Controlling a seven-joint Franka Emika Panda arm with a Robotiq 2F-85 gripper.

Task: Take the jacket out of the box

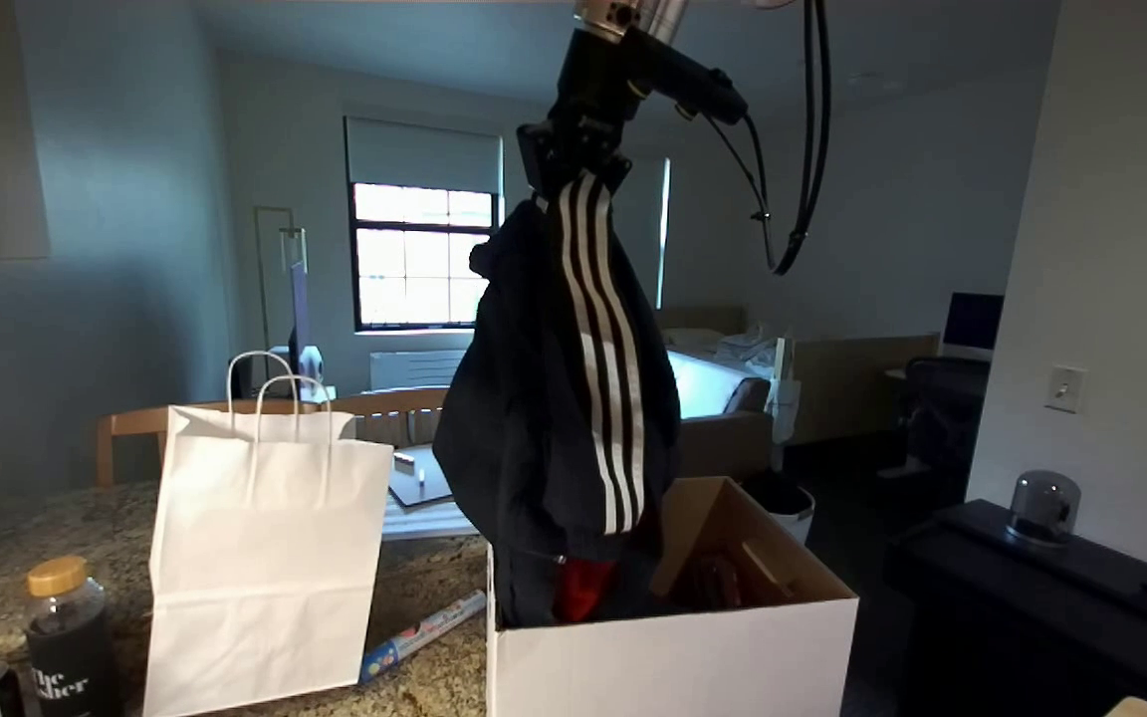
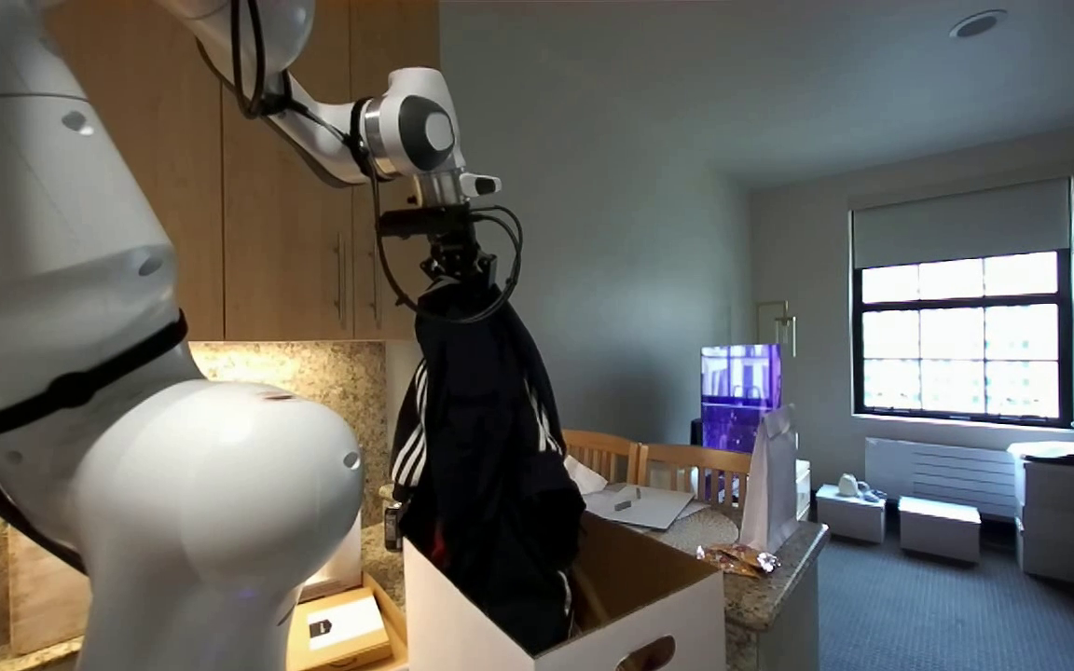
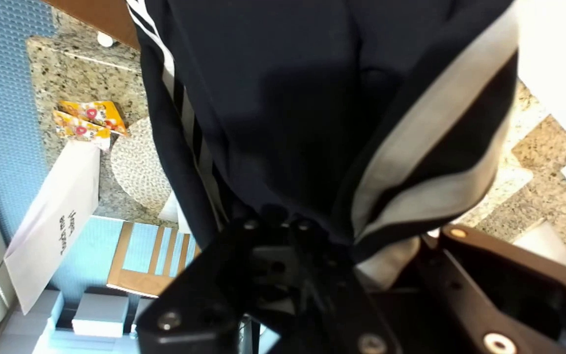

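Speckled tabletop (image 1: 434,578) shows between the white paper bag (image 1: 265,568) and the box (image 1: 673,662) in an exterior view. You have the tool (image 1: 578,181) clamped on the jacket (image 1: 534,398), well above the box's rim (image 1: 783,604); the jacket's lower end lies inside, toward one side, brown interior open beside it.

White-striped black jacket (image 3: 283,108) gripped between both jaws.

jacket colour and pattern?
The jacket is black with parallel white stripes, clearest in an exterior view.
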